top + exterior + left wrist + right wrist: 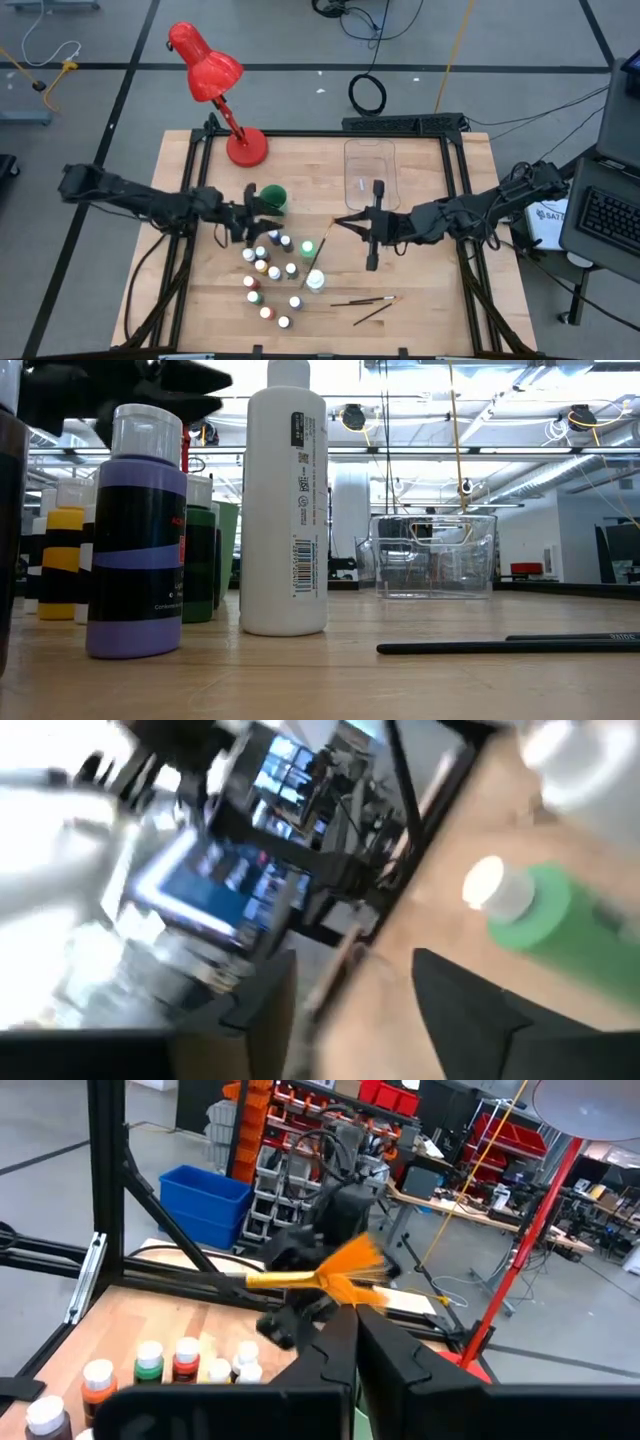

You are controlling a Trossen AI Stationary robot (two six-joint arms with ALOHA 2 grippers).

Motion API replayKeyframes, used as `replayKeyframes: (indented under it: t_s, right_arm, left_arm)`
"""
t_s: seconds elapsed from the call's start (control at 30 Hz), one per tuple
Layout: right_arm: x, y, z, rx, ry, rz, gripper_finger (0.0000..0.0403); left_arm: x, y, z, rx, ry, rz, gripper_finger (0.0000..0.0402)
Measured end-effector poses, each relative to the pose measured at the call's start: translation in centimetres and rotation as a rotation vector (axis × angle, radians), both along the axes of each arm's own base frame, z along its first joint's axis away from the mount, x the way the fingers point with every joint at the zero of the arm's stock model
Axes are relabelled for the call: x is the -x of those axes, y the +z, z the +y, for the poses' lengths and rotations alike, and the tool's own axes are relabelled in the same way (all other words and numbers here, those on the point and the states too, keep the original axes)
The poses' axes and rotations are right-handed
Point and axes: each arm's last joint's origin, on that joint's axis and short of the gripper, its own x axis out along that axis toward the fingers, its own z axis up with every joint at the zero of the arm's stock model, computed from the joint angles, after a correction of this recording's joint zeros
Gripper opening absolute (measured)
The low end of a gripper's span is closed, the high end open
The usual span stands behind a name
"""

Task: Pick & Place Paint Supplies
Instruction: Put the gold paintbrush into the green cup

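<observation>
Several tiny white-capped paint bottles (270, 270) stand on the wood table in front of the green cup (273, 196). Beside them stand a larger green bottle (308, 247) and a white bottle (315, 281). Two thin paintbrushes (365, 301) lie near the front edge. My left gripper (260, 212) hovers open beside the cup, above the bottles, with nothing between its fingers (470, 1010). My right gripper (343, 222) hangs mid-table, shut on a paintbrush with orange bristles (355, 1265). My right gripper pinches the paintbrush close to its orange bristle end (345, 1285); the fingers themselves hide the exact spot. The fingers point level toward the table's left and lie across the brush. The gold ferrule (280, 1280) sticks out sideways, and the brush is lifted clear.
A clear plastic bin (369, 170) stands at the far middle of the table. A red desk lamp (215, 85) rises from the far left corner. Bare wood lies at the near right. A laptop (610, 210) sits off the table's right side.
</observation>
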Motion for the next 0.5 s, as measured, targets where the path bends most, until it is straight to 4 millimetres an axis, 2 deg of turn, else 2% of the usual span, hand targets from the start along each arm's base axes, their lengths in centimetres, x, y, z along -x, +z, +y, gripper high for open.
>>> replayKeyframes:
  t_s: [0.1,0.2,0.4,0.5]
  right_arm:
    - [0.1,0.0,0.0,-0.015,-0.001,0.003,0.0000]
    - [0.2,-0.2,0.0,-0.032,-0.008,0.022,0.0000]
    - [0.1,-0.2,-0.2,-0.047,-0.016,0.017,0.0000]
    - [0.1,-0.1,-0.2,-0.048,-0.017,0.014,0.0000]
  left_arm:
    - [-1.4,-0.2,-1.0,-0.196,0.026,-0.030,0.0226]
    - [-2.4,0.5,-2.1,-0.308,0.052,-0.106,0.0231]
    - [-2.9,1.3,-4.3,-0.387,0.006,-0.246,0.0232]
    - [-2.9,1.0,-5.1,-0.475,-0.021,-0.252,0.0232]
